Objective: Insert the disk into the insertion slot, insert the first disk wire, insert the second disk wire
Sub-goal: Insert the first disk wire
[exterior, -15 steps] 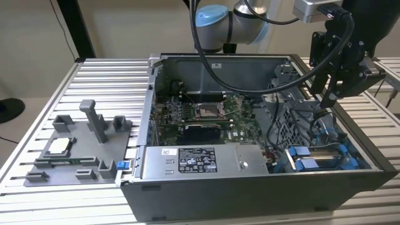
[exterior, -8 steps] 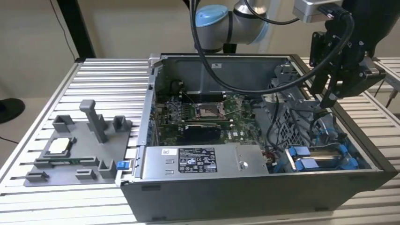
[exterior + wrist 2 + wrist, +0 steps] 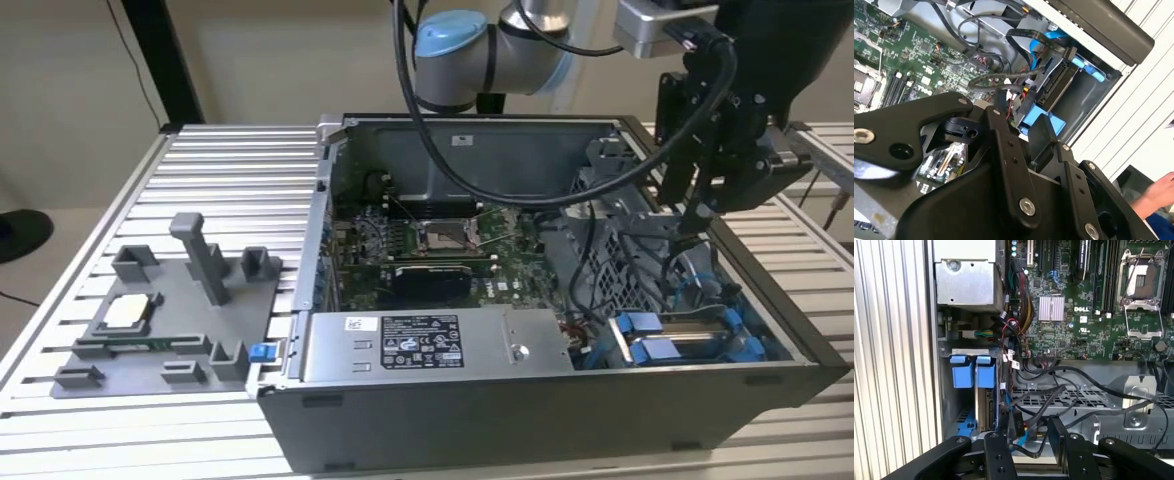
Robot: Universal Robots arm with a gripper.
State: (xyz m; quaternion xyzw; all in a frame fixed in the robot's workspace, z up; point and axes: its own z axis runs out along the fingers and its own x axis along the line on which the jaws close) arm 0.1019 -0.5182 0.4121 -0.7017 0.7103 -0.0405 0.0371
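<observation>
Hovering over the open grey sheet-metal computer case [image 3: 534, 410], the black angular gripper [image 3: 1026, 426] hangs above a tangle of round black wires [image 3: 1054, 390]; it is released, not clasping one. The disk [image 3: 667, 345], flat metal clipped in glossy blue plastic, sits seated in the bay at the case's near corner, exterior view's right. The case rests on a ribbed aluminium table [image 3: 227, 160]

Slatted metal table [image 3: 220, 170] with open computer case [image 3: 534, 420] and grey fixture [image 3: 147, 345].

Cables [image 3: 1040, 397] lie beside the disk [image 3: 986, 377].
</observation>
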